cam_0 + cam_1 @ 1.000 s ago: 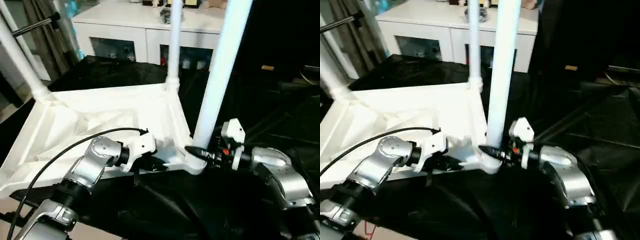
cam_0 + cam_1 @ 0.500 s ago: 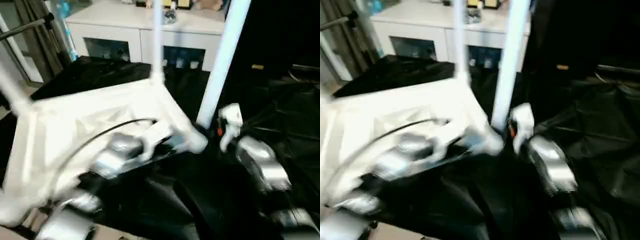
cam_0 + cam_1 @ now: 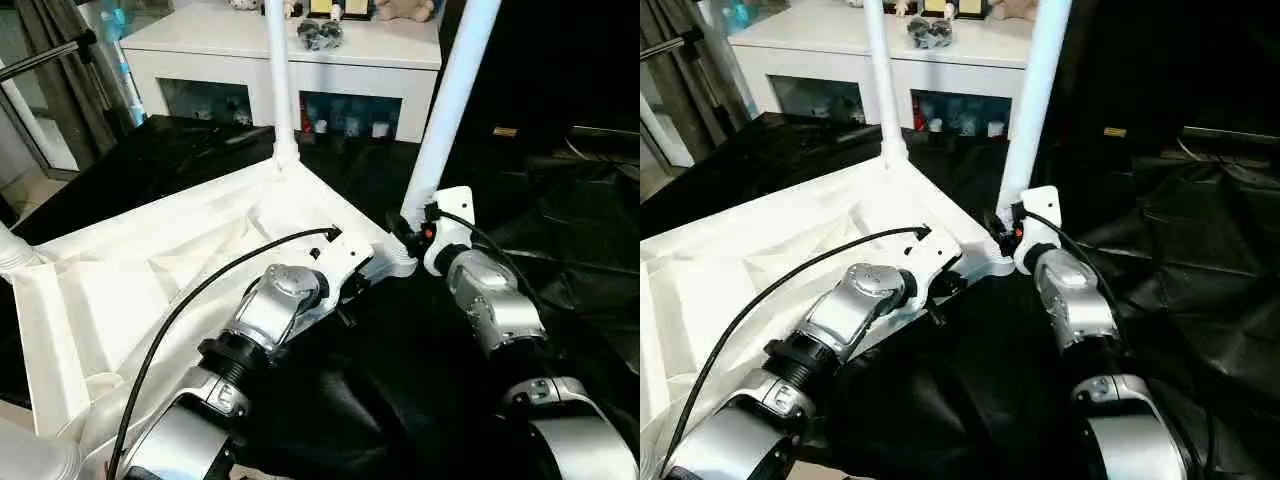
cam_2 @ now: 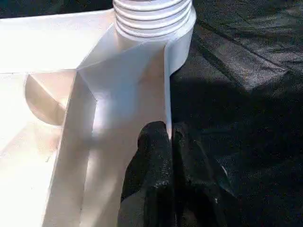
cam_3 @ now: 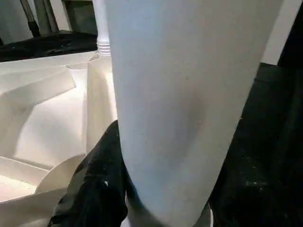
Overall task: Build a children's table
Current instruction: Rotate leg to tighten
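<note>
On the black cloth (image 3: pixel 400 390) in front of me lies the tabletop (image 3: pixel 150 270), upside down, its ribbed underside facing up and its near corner raised toward my arms. My left gripper (image 4: pixel 169 135) is pinched tight on the thin side wall of the tabletop just below that corner socket (image 4: pixel 154 28); the two black fingers (image 4: pixel 154 156) press together with the white edge caught between them. The ridged collar of a leg sits in the socket right above my grip.

My right gripper (image 3: pixel 400 232) is at the foot of the near leg (image 3: pixel 448 100), which stands tall out of the same corner and leans slightly away to my right. In the right wrist view the leg fills most of the frame, and one black finger (image 5: pixel 102 179) lies against its side, low down near the socket. I cannot see the other finger, but the leg sits between them and I appear to be clasping it.

A second leg (image 3: pixel 280 80) stands upright in the far corner socket, and a third corner at my far left carries the base of another leg (image 3: pixel 12 250). Beyond the tabletop stands a white cabinet (image 3: pixel 280 70) with glass doors and small objects on top.
</note>
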